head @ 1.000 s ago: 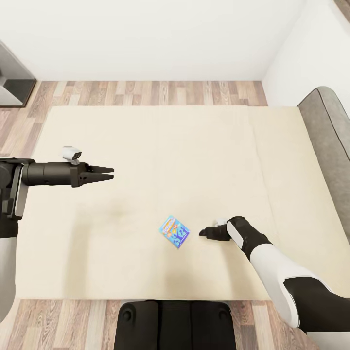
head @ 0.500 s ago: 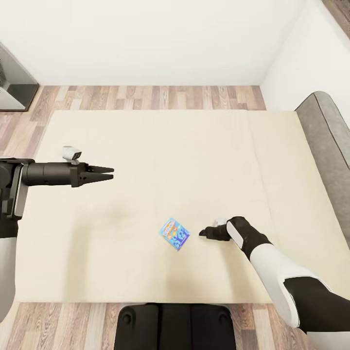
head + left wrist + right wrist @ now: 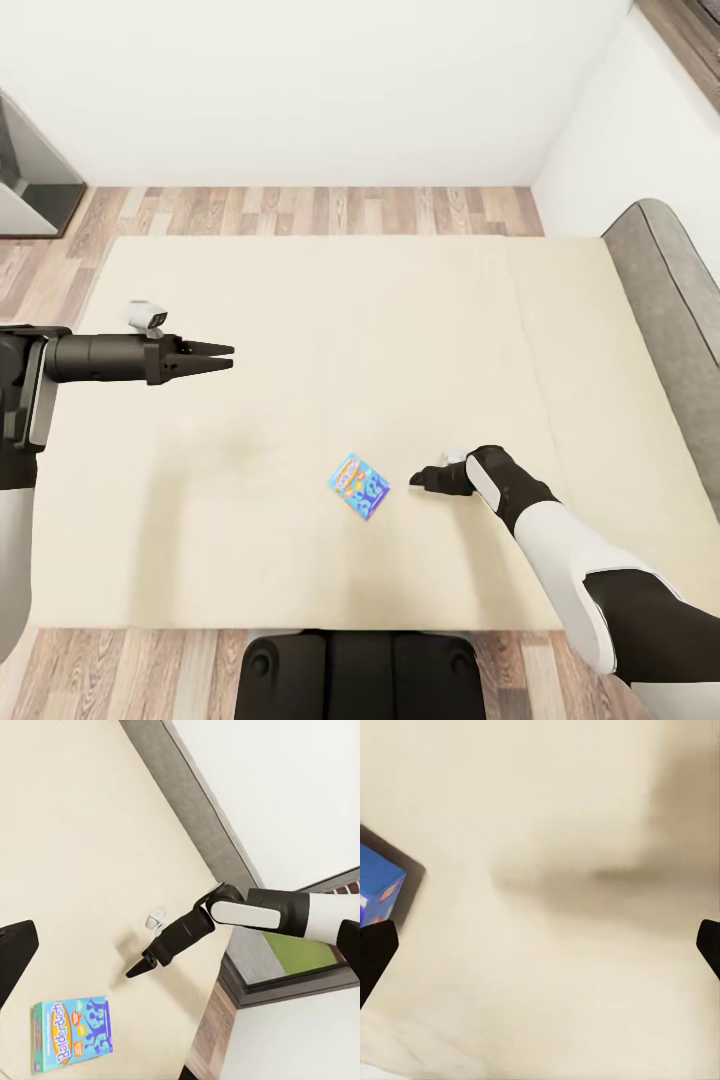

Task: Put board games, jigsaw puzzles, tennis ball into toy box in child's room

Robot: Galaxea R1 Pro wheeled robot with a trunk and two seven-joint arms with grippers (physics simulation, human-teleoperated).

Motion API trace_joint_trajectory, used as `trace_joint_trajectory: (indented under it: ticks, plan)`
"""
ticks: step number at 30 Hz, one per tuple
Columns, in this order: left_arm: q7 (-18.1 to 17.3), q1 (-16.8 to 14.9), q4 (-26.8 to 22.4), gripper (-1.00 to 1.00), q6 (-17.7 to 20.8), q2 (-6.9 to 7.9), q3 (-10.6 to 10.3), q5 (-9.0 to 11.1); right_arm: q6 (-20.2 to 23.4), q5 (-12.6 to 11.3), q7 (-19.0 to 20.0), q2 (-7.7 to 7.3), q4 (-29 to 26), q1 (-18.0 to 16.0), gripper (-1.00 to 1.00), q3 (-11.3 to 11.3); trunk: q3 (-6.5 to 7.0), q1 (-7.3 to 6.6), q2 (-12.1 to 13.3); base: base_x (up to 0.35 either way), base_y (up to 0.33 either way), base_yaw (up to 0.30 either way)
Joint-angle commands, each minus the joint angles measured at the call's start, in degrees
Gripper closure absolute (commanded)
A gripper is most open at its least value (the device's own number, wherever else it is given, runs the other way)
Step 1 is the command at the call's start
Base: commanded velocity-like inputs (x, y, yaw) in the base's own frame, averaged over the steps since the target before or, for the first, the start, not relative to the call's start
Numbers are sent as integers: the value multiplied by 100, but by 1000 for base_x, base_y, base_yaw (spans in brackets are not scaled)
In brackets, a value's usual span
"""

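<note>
1. One small change first: in my head view the whole picture has slid a little, so the bed [image 3: 300,300] sits lower and more white wall [image 3: 300,205] shows past its far edge. I think my camera moved, not the things. Both arms and the game look the same as before.
2. Closest to me, my right gripper [image 3: 418,479] hangs low over the mattress, just beside the blue board game [image 3: 359,485] but not touching it. Its fingertips sit at the two far edges of the right wrist view, so the claw is wide open and holds nothing.
3. That game lies flat near my side of the bed. I still need to grab it, so this toy is not done.
4. Further out, my left gripper [image 3: 222,358] is held up over the bed, well apart from the game. Its fingers are wide open and hold nothing.
5. My left wrist view lets me read "Balderdash" on the box, which the head view is too small to show.
6. Farthest, the grey headboard [image 3: 670,280] runs along the right.
</note>
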Motion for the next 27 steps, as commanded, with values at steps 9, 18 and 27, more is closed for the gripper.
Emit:
trace_joint_trajectory:
  ticks: [9,18,27]
  plan:
    - [-19,-2,-1,-100,61,5,-3,-1,23,-56,-17,-7,-5,-2,-100,47,77,4,-8,0,0,0]
    - [-19,-2,-1,-100,61,1,-1,-1,25,-56,-17,-7,-5,-2,-100,49,159,4,-8,0,0,0]
    - [-19,-2,-1,-100,61,-1,-7,-6,24,-51,-17,-7,-5,-2,-100,49,206,4,-8,0,0,0]
